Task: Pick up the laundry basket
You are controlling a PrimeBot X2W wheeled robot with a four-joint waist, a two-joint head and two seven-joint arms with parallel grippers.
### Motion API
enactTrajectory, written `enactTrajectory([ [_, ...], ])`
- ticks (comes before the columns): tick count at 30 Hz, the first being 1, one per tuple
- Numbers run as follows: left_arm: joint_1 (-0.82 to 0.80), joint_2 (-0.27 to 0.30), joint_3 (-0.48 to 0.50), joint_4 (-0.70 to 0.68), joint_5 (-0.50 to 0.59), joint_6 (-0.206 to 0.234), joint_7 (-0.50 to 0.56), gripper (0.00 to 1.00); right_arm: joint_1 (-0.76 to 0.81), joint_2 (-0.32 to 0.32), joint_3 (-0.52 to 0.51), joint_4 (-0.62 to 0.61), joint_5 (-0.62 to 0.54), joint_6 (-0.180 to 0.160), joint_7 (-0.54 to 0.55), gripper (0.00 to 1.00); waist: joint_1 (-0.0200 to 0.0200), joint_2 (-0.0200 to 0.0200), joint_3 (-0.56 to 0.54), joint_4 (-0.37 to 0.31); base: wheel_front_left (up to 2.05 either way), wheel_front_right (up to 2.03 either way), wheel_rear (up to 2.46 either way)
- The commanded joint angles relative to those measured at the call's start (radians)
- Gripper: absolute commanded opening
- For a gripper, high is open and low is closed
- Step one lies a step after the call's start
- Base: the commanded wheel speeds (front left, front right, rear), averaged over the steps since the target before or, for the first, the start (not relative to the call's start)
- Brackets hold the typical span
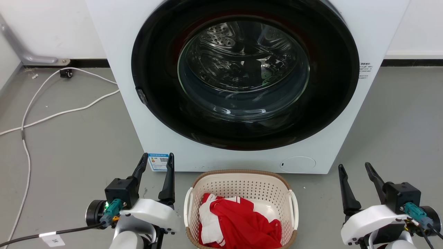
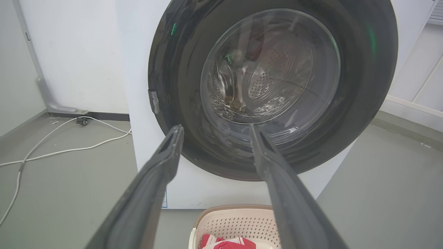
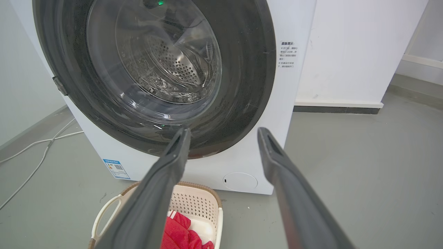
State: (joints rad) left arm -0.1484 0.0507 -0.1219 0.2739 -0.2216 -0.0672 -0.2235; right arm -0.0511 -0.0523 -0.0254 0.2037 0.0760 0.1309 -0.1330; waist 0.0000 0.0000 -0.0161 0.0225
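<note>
The laundry basket [image 1: 242,188] stands on the grey floor [image 1: 69,145] directly before the washing machine [image 1: 110,41] and holds a red and white garment [image 1: 242,221]. The left gripper [image 1: 157,156] and right gripper [image 1: 354,166] flank it, each with fingers apart and empty, neither touching the basket.

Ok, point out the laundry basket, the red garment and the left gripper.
laundry basket [image 1: 242,188]: head view, perforated back wall.
red garment [image 1: 242,221]: head view, middle of the cloth.
left gripper [image 1: 157,157]: head view, midway between fingertips.
</note>
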Motion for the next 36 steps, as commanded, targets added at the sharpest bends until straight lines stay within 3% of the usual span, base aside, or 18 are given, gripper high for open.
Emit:
enactTrajectory([
  [1, -0.017, 0.0, -0.003, 0.0, 0.018, 0.005, -0.009, 1.0, -0.009, 0.002, 0.001, -0.001, -0.022, 0.0, -0.008, 1.0, 0.0, 0.0, 0.0, 0.001, 0.0, 0.0, 0.0],
  [19, -0.021, -0.001, -0.023, 0.028, 0.097, 0.017, -0.04, 1.0, -0.013, 0.003, 0.009, 0.009, -0.136, 0.0, -0.026, 1.0, 0.0, 0.0, 0.002, 0.002, 0.0, 0.0, 0.0],
  [36, -0.024, -0.001, -0.014, 0.028, 0.097, 0.022, -0.043, 1.0, -0.02, 0.003, 0.009, 0.008, -0.109, 0.0, -0.023, 1.0, 0.0, 0.0, 0.027, 0.002, 0.0, 0.0, 0.0],
])
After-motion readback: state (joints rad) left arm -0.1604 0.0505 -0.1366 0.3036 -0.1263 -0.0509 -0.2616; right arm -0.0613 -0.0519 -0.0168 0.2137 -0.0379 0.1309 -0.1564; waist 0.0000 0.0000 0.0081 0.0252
